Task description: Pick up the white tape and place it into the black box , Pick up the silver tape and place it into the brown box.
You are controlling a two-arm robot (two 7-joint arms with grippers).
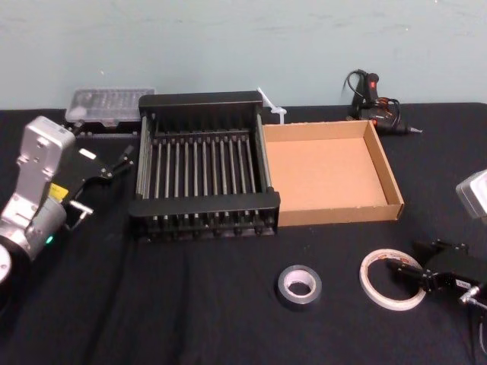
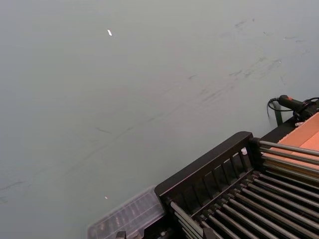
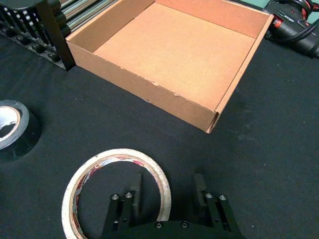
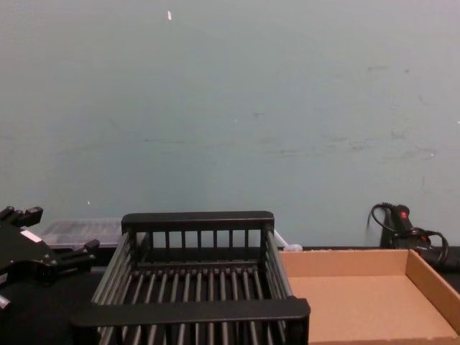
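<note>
The right claw (image 3: pixel 168 195) sits low over the black counter (image 1: pixel 183 312), fingers apart astride the rim of the white tape (image 3: pixel 117 154), one inside the ring, one outside; that roll lies flat before the brown box (image 1: pixel 335 211), the silver tape (image 1: pixel 284 290) near on its left; the left claw (image 1: pixel 120 160), fingers apart, hangs left of the black box (image 1: pixel 205 204).

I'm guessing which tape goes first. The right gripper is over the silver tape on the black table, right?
Not quite: the right gripper is over the white tape on the black table, one finger inside its ring, as the right wrist view shows. The silver tape lies apart.
</note>
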